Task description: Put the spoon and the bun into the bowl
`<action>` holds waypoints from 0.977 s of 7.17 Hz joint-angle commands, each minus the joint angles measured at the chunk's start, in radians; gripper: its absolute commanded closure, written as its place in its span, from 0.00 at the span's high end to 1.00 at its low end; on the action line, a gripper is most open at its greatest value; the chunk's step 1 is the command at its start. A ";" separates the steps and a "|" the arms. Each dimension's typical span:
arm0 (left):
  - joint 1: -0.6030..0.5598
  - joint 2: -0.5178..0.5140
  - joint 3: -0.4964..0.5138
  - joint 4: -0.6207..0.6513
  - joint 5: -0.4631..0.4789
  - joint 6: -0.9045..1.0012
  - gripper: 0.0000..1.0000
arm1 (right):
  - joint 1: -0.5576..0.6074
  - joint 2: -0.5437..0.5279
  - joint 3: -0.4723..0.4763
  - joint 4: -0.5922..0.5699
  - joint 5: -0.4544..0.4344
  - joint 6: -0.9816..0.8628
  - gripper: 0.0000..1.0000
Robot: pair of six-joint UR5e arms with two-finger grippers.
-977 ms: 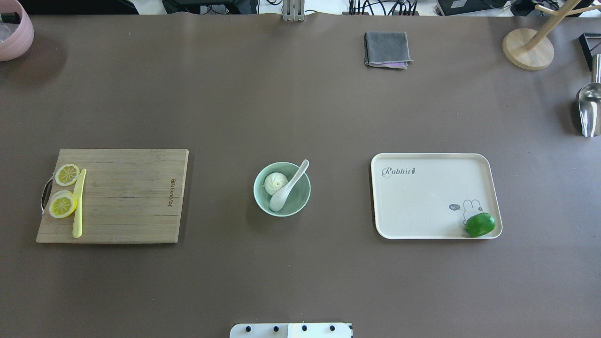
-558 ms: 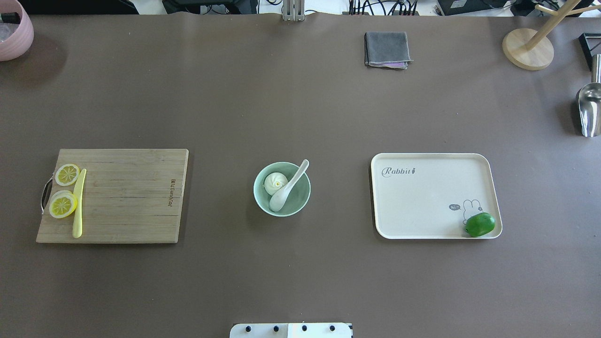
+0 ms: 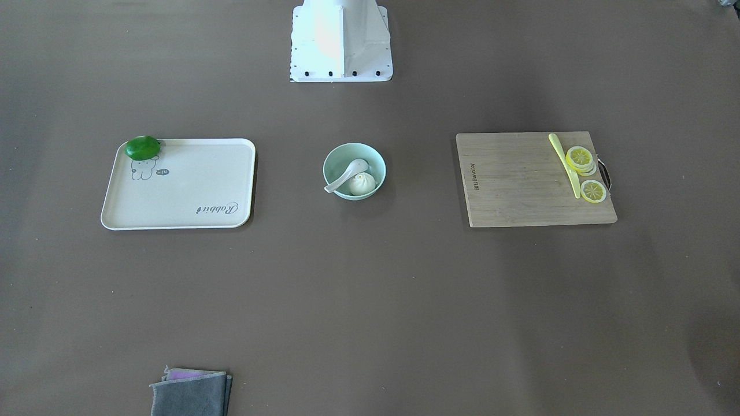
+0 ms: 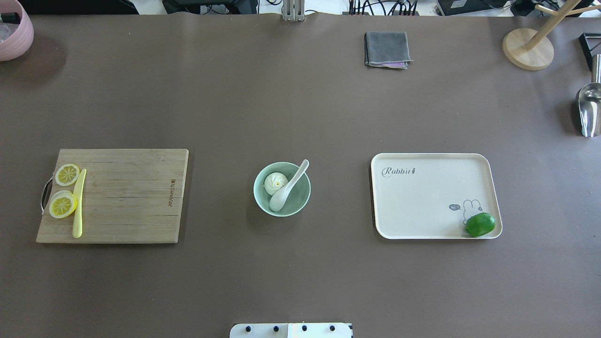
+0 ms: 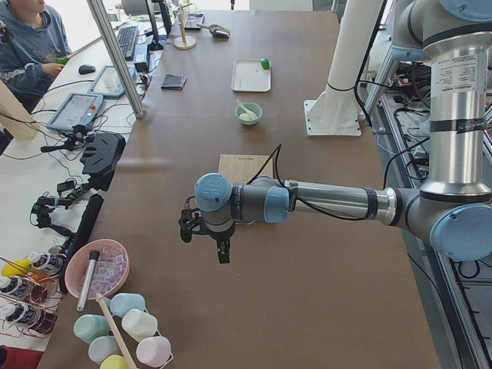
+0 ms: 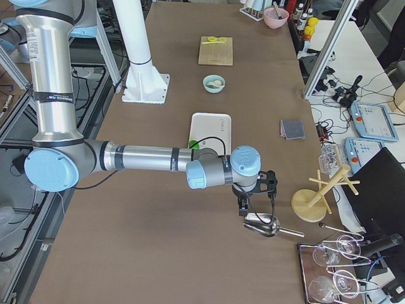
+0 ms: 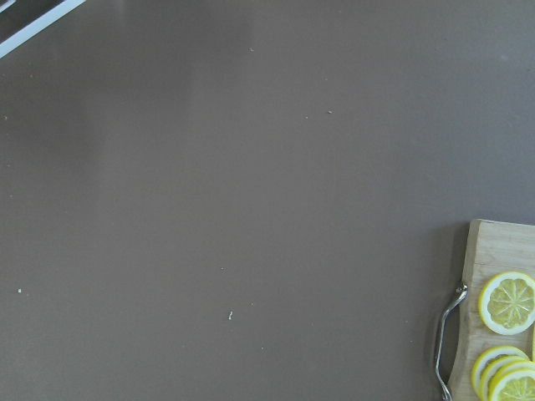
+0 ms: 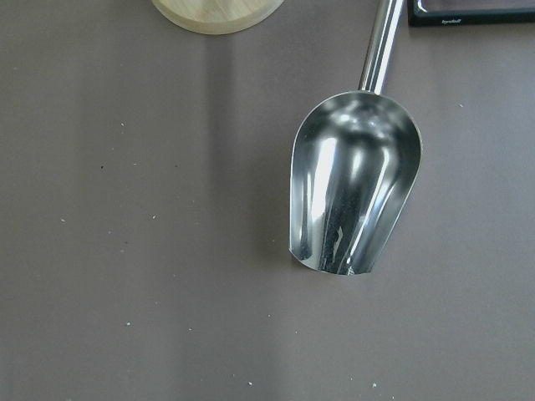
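The pale mint-green bowl (image 4: pixel 299 198) stands at the middle of the table. The white bun (image 4: pixel 274 182) lies inside it, and the white spoon (image 4: pixel 287 188) rests in it with its handle over the far-right rim. They also show in the front-facing view: bowl (image 3: pixel 337 156), bun (image 3: pixel 362 184), spoon (image 3: pixel 347 173). My left gripper (image 5: pixel 220 247) hangs above the table's left end, beyond the cutting board. My right gripper (image 6: pixel 244 209) hangs above the right end, over a metal scoop. Both are far from the bowl. I cannot tell whether either is open or shut.
A wooden cutting board (image 4: pixel 127 197) with lemon slices (image 4: pixel 63 204) and a yellow-green knife (image 4: pixel 78 203) lies left of the bowl. A cream tray (image 4: pixel 422 197) with a green fruit (image 4: pixel 480 224) lies right. A grey cloth (image 4: pixel 386 49), wooden stand (image 4: pixel 528 49) and metal scoop (image 4: pixel 589 110) sit farther off.
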 commanded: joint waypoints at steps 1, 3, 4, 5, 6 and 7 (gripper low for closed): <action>-0.005 0.009 -0.022 0.005 -0.067 0.002 0.98 | 0.034 0.002 0.016 -0.098 0.000 -0.069 1.00; -0.002 0.008 -0.015 0.003 -0.056 0.003 0.98 | 0.039 0.004 0.045 -0.118 -0.009 -0.069 1.00; -0.004 0.008 -0.019 0.002 -0.064 0.003 0.98 | 0.056 0.004 0.045 -0.118 -0.009 -0.069 1.00; -0.002 0.008 -0.014 0.002 -0.059 0.002 0.98 | 0.054 -0.001 0.045 -0.118 -0.009 -0.069 1.00; -0.001 0.006 -0.007 0.002 -0.056 0.002 0.98 | 0.056 -0.018 0.063 -0.118 -0.009 -0.069 1.00; 0.001 0.006 0.001 0.000 -0.053 0.002 0.98 | 0.045 -0.016 0.069 -0.120 -0.009 -0.069 1.00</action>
